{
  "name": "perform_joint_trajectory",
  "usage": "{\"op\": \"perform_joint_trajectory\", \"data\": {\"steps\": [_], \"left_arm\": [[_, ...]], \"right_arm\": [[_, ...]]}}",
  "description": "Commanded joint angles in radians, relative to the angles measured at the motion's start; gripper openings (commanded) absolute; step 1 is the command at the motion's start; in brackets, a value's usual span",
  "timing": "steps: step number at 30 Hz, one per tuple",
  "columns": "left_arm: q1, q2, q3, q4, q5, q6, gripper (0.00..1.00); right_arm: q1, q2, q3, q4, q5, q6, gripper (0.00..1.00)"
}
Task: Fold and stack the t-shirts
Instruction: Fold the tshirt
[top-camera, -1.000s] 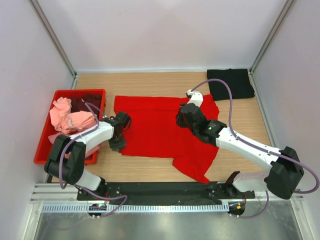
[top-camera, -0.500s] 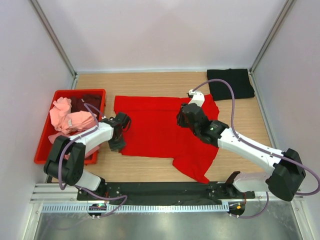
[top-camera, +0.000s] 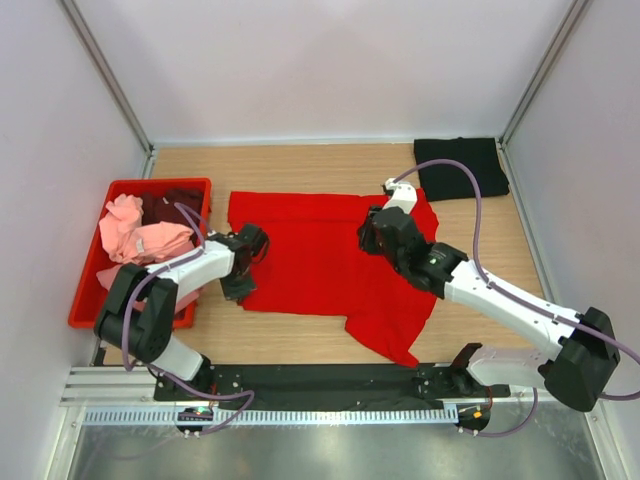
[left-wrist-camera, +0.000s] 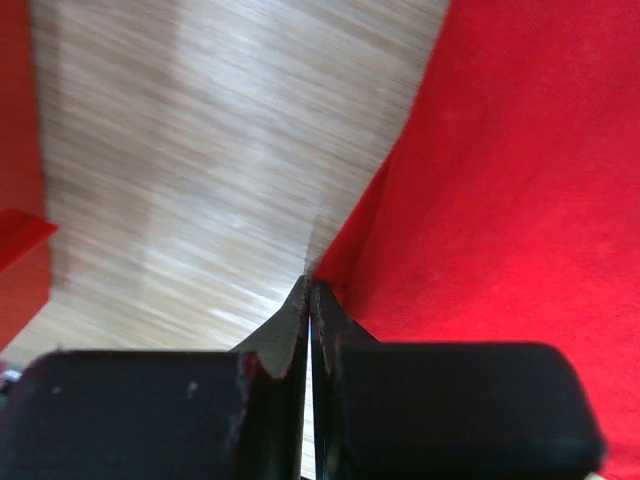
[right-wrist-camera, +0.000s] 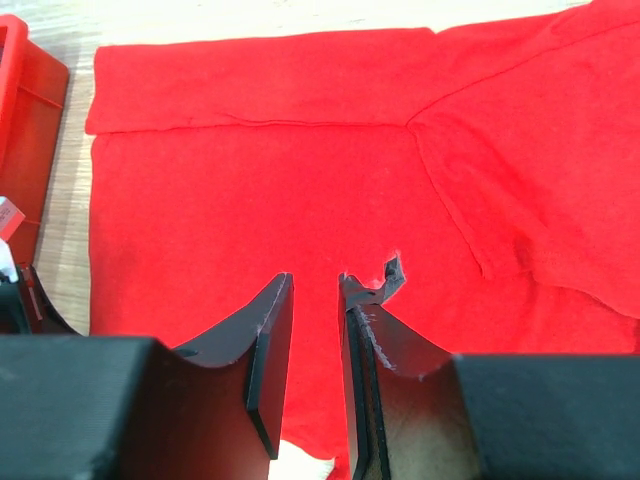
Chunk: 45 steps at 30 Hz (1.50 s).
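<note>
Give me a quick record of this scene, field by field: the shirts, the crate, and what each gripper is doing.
red t-shirt: spread open on the table, not folded
black t-shirt: folded, far right corner
crate: left side, holds pink shirts and a dark maroon shirt
left gripper: shut, tips at the red t-shirt's left edge; cannot tell if cloth is pinched
right gripper: narrowly open, over the red t-shirt's right half
</note>
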Motion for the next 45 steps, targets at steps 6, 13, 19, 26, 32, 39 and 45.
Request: {"op": "perform_joint_trajectory", "data": {"steps": [6, 13, 19, 26, 32, 39, 45], "left_arm": [[-0.006, -0.049, 0.071, -0.171, -0.177, -0.066, 0.0], [-0.012, -0.112, 0.037, -0.07, -0.039, -0.022, 0.0], [-0.011, -0.123, 0.014, -0.044, 0.007, -0.025, 0.14], [-0.012, -0.087, -0.005, -0.03, 0.012, -0.033, 0.14], [-0.012, -0.054, -0.023, -0.001, 0.005, -0.043, 0.2], [-0.011, 0.015, -0.041, 0.045, 0.016, -0.04, 0.24], [-0.012, 0.031, -0.031, 0.012, -0.019, -0.052, 0.08]], "right_arm": [[-0.012, -0.077, -0.02, 0.017, 0.011, -0.018, 0.33], [-0.019, -0.097, -0.032, 0.015, 0.004, -0.022, 0.34], [-0.026, -0.112, -0.04, 0.009, 0.002, -0.035, 0.35], [-0.049, -0.133, -0.05, 0.008, -0.002, -0.042, 0.35], [-0.056, -0.156, -0.06, 0.0, -0.004, -0.047, 0.35], [-0.059, -0.175, -0.06, -0.005, -0.002, -0.052, 0.36], [-0.065, -0.186, -0.054, -0.005, -0.002, -0.053, 0.36]]}}
